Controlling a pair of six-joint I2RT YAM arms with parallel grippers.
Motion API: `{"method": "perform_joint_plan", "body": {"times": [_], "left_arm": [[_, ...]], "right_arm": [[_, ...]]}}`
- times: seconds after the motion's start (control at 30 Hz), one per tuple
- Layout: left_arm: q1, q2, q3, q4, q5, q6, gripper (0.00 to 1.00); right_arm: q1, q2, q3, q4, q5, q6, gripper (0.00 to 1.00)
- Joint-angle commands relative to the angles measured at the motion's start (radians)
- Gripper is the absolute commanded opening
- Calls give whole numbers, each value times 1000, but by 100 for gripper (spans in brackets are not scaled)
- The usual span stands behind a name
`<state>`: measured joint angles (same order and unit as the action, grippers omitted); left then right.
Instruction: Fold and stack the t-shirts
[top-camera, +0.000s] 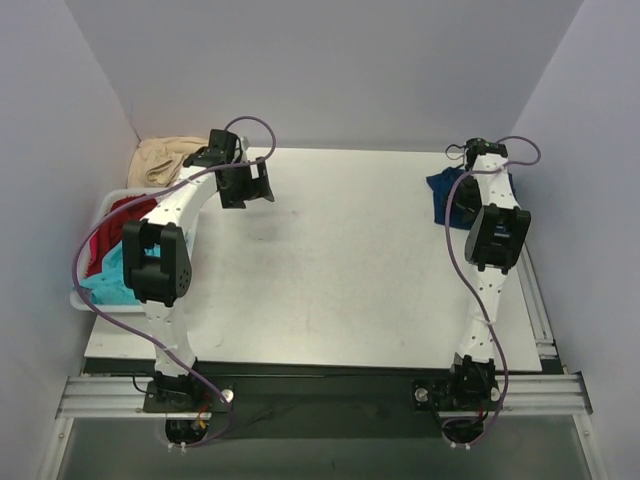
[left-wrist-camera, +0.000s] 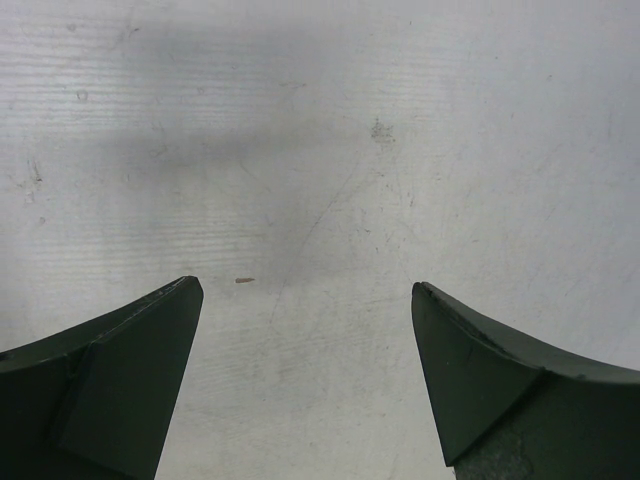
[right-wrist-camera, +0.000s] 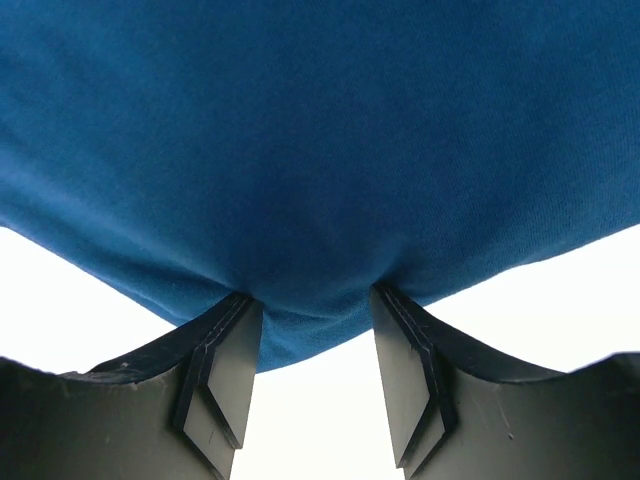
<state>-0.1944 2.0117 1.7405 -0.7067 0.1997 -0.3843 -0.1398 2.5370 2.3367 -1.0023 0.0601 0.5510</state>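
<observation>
My left gripper (left-wrist-camera: 305, 290) hangs wide open over bare table (left-wrist-camera: 320, 120); my right gripper (right-wrist-camera: 315, 300) stands half apart about the navy shirt (right-wrist-camera: 320, 150) hem, gripping or not I cannot tell; from above, a red shirt (top-camera: 108, 235) and a turquoise shirt (top-camera: 105, 282) lie in the bin (top-camera: 104, 203) beside my left arm.

Seen from above, the right arm (top-camera: 493, 240) hides much of the navy shirt (top-camera: 438, 192), while the left arm (top-camera: 160, 250) covers part of the bin (top-camera: 92, 300). Up close, cloth runs off-frame, behind the tips of the right gripper (right-wrist-camera: 312, 298); grip unclear.
</observation>
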Motion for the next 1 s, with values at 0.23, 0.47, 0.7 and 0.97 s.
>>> {"method": "perform_joint_plan", "body": {"times": [0.23, 0.47, 0.7, 0.97], "left_arm": [[7, 59, 122, -25, 41, -19, 97], [9, 82, 152, -36, 46, -22, 97], [7, 71, 128, -8, 53, -30, 97], [6, 53, 96, 13, 64, -31, 97]], "right_arm": [[-20, 71, 127, 10, 43, 33, 47], [-20, 43, 121, 139, 26, 29, 48], [-12, -87, 30, 226, 32, -2, 48], [-15, -230, -155, 257, 119, -5, 53]]}}
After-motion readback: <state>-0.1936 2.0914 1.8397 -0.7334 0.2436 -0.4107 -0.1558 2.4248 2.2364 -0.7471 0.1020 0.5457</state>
